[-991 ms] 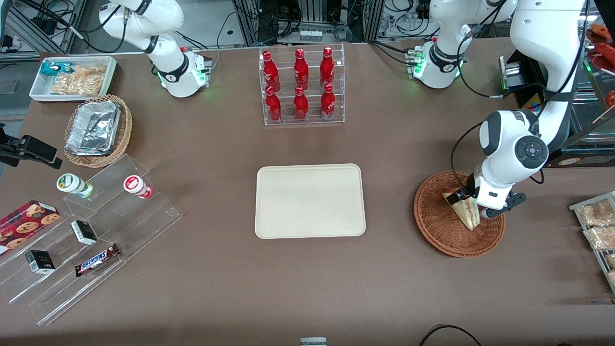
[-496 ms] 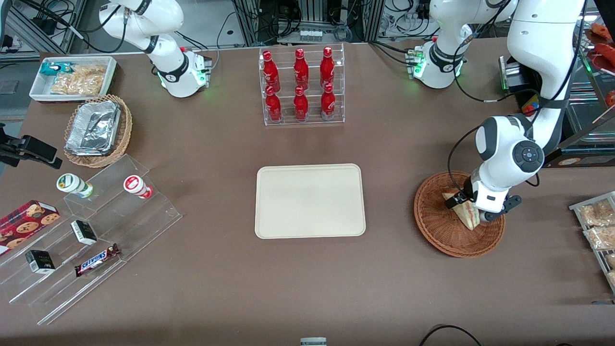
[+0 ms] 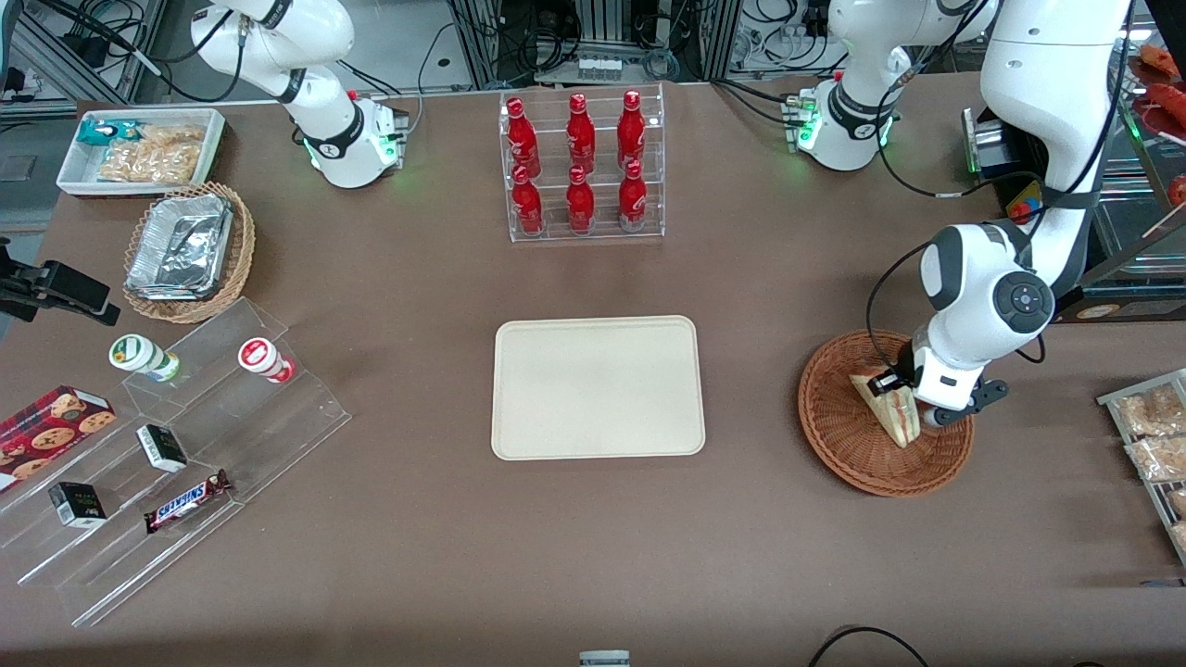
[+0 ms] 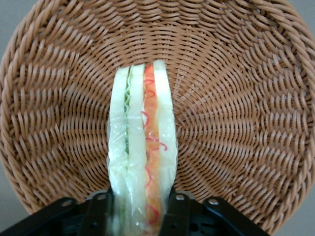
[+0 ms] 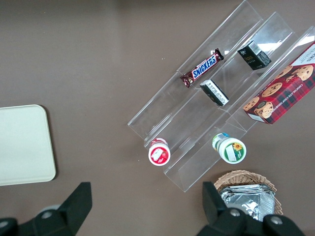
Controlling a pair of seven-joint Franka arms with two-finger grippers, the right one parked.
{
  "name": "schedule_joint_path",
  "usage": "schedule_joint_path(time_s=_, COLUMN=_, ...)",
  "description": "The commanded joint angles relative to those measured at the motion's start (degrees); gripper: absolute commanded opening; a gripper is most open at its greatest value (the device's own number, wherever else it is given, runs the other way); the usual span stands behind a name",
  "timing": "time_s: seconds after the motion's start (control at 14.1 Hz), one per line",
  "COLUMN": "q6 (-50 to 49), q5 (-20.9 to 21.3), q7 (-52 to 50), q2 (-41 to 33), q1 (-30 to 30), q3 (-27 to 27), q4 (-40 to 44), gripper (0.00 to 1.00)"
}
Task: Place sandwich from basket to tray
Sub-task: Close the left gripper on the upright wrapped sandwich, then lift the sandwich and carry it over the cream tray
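The sandwich [image 3: 889,410], a wrapped white wedge with red and pale green layers [image 4: 142,147], stands on edge in the round reddish-brown wicker basket [image 3: 839,435] toward the working arm's end of the table. My gripper [image 3: 913,403] is down in the basket, shut on the sandwich, one black finger [image 4: 98,214] pressed against each bread face. The basket weave [image 4: 236,113] fills the wrist view around it. The beige tray [image 3: 598,387] lies flat at the table's middle, bare, well apart from the basket.
A clear rack of red bottles [image 3: 582,165] stands farther from the camera than the tray. Bagged snacks [image 3: 1149,426] lie beside the basket at the table's edge. Acrylic steps with small goods [image 3: 176,445], a tan basket of foil trays [image 3: 185,248] and a white bin [image 3: 139,148] sit toward the parked arm's end.
The gripper dipped slightly and shifted over the basket, then settled; the sandwich between its fingers has tipped a little more upright. The basket and tray have not moved.
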Motion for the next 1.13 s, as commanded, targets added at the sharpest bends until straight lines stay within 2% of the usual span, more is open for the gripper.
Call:
schedule_joint_path(time_s=0.0, q6=-1.47, q5=-0.09, q7=5.05, q2=-1.78, q1=0.81, q3=-0.18, q4=0.29, gripper=0.11)
schedule_joint_path(time_s=0.21, q6=-12.08, q5=0.08, q7=6.82, q2=-2.41, q1=-1.29, q3=-1.06, q4=6.33, gripper=0.11)
schedule_joint_path(time_s=0.5, q6=-23.88, q5=-0.01, q7=6.13, q2=2.76, q1=-9.63, q3=-1.24, q4=19.69, gripper=0.11)
schedule_joint_path(time_s=1.06, q6=-24.86, q5=-0.09, q7=-12.49, q2=17.87, q1=-28.44, q3=-1.15, q4=37.62, gripper=0.04)
